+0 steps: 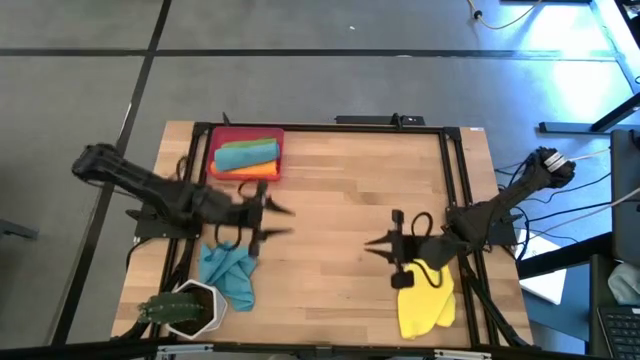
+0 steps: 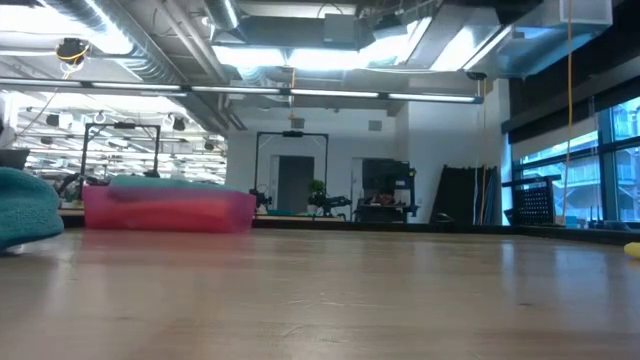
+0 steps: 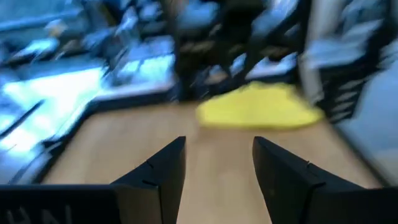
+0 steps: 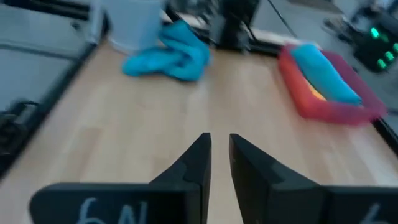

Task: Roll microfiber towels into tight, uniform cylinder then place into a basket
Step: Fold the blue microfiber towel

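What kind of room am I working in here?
Likely a robotics lab or open workshop: exposed ceiling ducts with strip lights, a wooden bench in a black frame on grey floor, and racks of equipment in the background.

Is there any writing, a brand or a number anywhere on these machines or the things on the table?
"6N": pale marks on the right gripper body in its own wrist view, cut off at the edge, so the reading is unsure.
Pale letters on the left gripper body: cut off and blurred, unreadable.
Towels, red basket, plant pot: no text visible.

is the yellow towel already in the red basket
No, the yellow towel lies loose on the table by the right arm, far from the basket.
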Motion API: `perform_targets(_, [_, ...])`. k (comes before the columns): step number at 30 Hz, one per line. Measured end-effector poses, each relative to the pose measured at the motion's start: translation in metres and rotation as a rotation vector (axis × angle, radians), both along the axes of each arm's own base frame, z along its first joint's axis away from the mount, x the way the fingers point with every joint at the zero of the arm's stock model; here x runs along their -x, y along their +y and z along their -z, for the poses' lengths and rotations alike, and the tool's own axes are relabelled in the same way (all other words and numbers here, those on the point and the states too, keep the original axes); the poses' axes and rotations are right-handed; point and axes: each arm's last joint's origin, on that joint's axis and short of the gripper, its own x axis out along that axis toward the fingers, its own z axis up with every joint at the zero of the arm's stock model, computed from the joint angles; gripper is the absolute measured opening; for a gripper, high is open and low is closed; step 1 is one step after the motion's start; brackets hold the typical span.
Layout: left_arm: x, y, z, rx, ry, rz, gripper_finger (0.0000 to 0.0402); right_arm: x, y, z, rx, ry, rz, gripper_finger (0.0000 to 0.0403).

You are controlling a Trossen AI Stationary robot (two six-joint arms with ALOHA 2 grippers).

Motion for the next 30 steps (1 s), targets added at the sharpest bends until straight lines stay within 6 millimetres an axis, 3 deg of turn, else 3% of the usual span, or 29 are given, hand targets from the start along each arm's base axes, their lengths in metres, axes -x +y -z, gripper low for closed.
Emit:
perform_targets(5, [0.003,-0.028,0.043,0.088,-0.211,0.113,0.0173,0.007,0.01,0.017,-0.057,-0.138,-0.14,0.006])
perform_targets(11, [0.002,-0.033,0.078,0.133,-0.329,0.046,0.0173,0.006,-0.001,0.029,-0.048,-0.258,-0.215,0.006])
perform_targets(20, [-0.015,-0.029,0.087,0.174,-0.301,-0.061,0.0173,0.001,-0.03,0.053,-0.14,-0.203,-0.066,0.006])
perform_targets(30, [-0.02,-0.031,0.089,0.178,-0.29,-0.06,0.0173,0.001,-0.03,0.052,-0.182,-0.211,-0.051,0.006])
